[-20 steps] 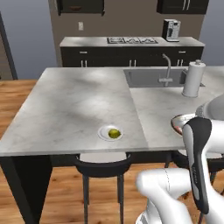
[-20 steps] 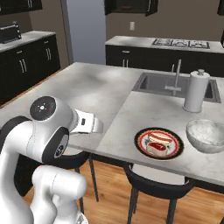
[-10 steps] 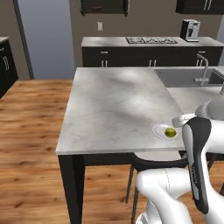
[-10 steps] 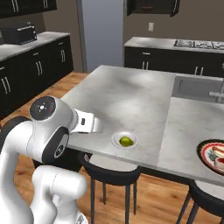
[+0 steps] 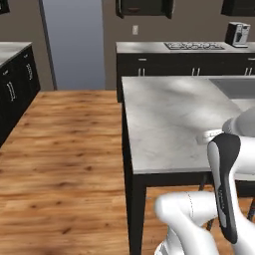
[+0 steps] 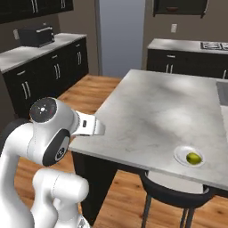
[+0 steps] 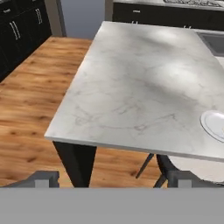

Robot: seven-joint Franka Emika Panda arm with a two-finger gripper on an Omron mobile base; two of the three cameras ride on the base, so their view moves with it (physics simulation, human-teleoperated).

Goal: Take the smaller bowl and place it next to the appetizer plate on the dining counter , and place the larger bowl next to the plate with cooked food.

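Since a moment ago the whole scene has slid rightward in both base views, which I read as my base driving left along the dining counter [image 6: 151,111], not the things themselves shifting. The plate with cooked food and the marbled bowl that sat by it have dropped out past the right edge; now the wooden floor [image 5: 60,149] and the dark cabinets [image 6: 40,75] along the far wall take up much of what I see.

The appetizer plate [image 6: 189,156] sits near the counter's front edge, its yellow-green piece [image 6: 193,157] on top, and its rim [image 7: 213,124] just shows at the right of my hand view. A stool [image 6: 176,189] stands under the edge below it. I see only the smaller bowl from here, in the open wall cabinet.

My gripper [image 7: 113,179] hangs off the counter's near corner, its fingertips [image 7: 41,179] spread wide with nothing between them.

I judge I am still travelling to fetch the smaller bowl, so nothing is placed yet. To do this well, I should keep my arm tucked clear of the counter corner while the base moves, stop only once the wooden bowl is well within reach, and keep the fingers wide for its rim.
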